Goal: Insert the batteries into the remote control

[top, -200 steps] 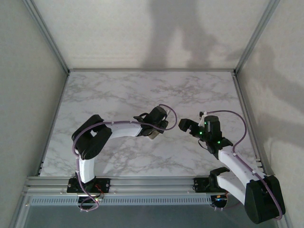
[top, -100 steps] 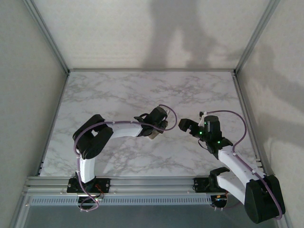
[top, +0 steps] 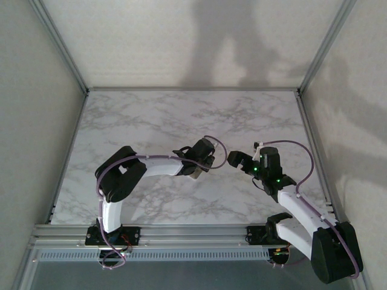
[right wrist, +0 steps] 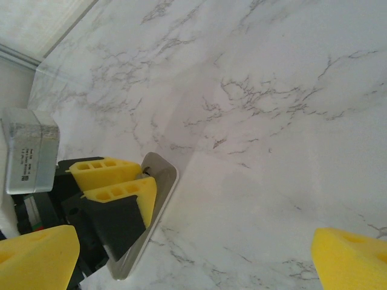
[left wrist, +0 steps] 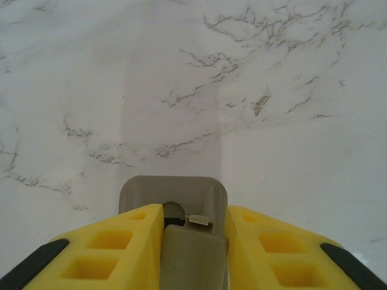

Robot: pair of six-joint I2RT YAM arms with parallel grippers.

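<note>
The left claw (left wrist: 193, 222) is clenched on the remote (left wrist: 172, 188), its yellow fingers pressing a narrow raised part over the remote's back while the flat body lies beneath them. Judging by that hold, the aim is to keep the remote steady and its back reachable for the other arm. From above, the pair sits near the middle of the counter (top: 157, 118).

The right claw (right wrist: 193, 257) is released, fingers spread wide with nothing between them. It hangs just at 3 o'clock of the left claw, apart from it and facing the remote's thin edge. It looks ready to fetch or guide a cell, though that is only a guess.

The one container here is the remote's own battery bay. Seen from the left wrist, a recess opens between the fingers, with a dark round spot (left wrist: 174, 209) at its 12 o'clock end. Whether that is a battery's end or a bare hollow, I cannot tell, so I cannot say how many batteries are loaded.
</note>
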